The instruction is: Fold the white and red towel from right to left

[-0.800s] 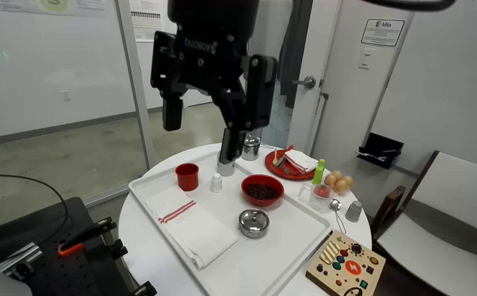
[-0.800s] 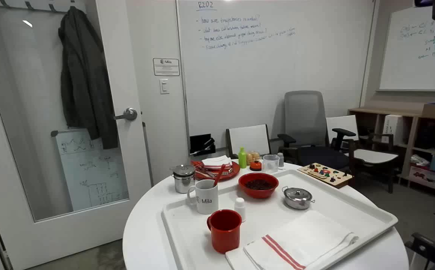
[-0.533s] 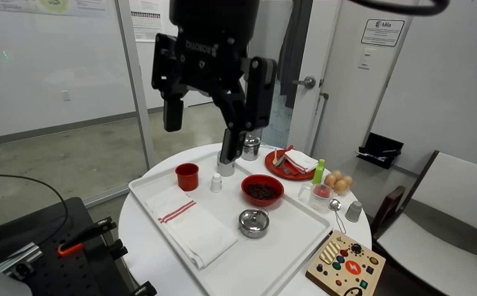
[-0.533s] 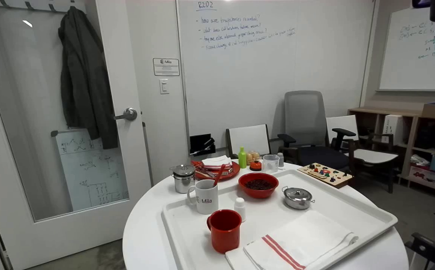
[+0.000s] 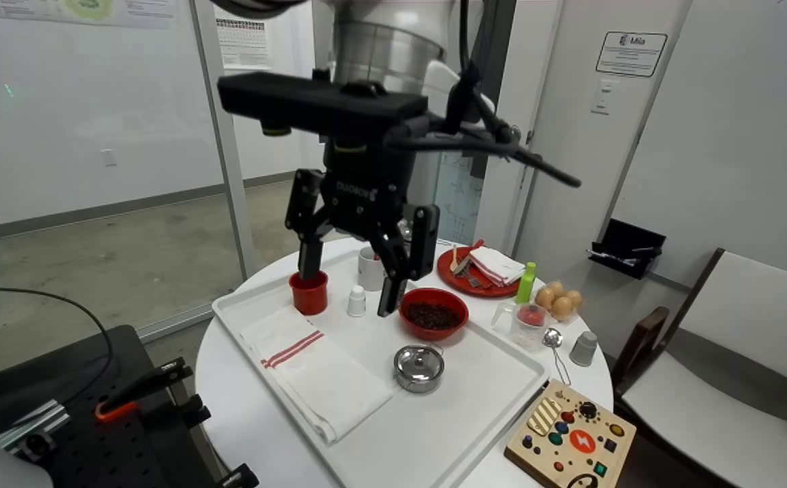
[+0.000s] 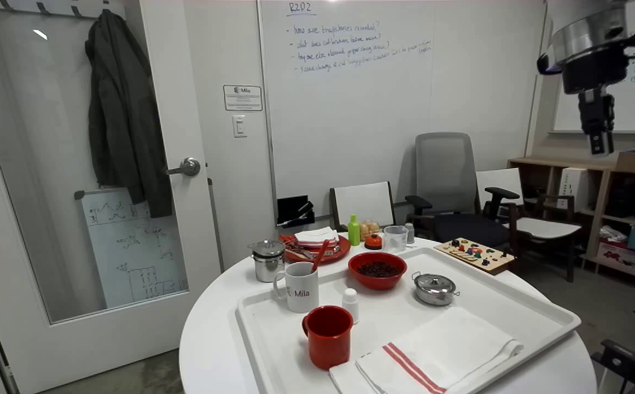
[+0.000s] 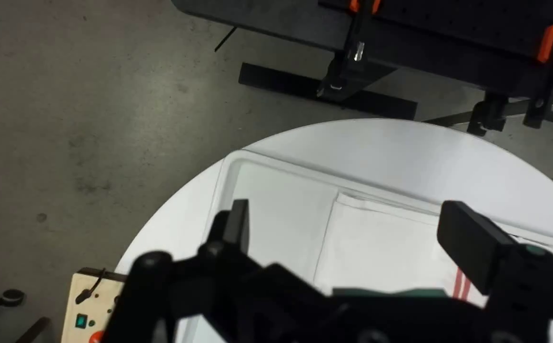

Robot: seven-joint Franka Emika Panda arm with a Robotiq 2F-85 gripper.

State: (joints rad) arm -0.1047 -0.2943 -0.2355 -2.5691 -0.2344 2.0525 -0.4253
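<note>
Towel (image 5: 339, 386): white, red-striped, layered; flat in tray (image 5: 440, 427) on desk (image 5: 251, 420), along one side, pot (image 5: 419, 369) and cup (image 5: 310, 298) near its ends. End effector (image 5: 350, 283): spread wide, holding nothing, raised well clear above. Step in hand, by judgement: approach. Handling advised: descend slowly, straddle right edge, pinch wanted layers only, lift low, lay leftward without brushing pot or cup.

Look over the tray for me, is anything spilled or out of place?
Only slightly: the white and red towel on the tray looks uneven, since at its striped end a lower layer sticks out past the top one. I see no spill; the dark contents sit inside the red bowl.
</note>
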